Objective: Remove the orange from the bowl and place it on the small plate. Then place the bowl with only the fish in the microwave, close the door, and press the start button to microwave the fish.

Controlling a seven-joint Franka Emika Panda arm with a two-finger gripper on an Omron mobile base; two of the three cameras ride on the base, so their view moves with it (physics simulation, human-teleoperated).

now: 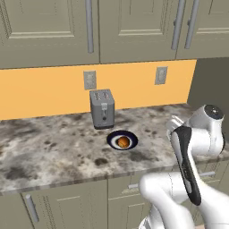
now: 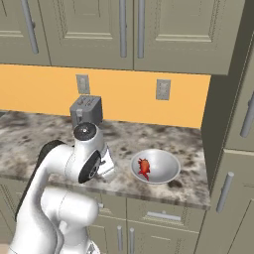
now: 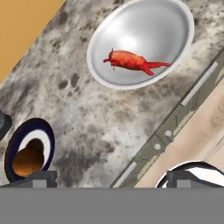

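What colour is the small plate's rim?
Dark navy, with a white ring inside it, on the small plate that holds the orange. Clearest in the left base view.

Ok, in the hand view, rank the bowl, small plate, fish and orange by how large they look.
1. the bowl
2. the small plate, partly hidden by the gripper finger, nearer the camera
3. the fish and the orange: too alike to rank; orange partly hidden.
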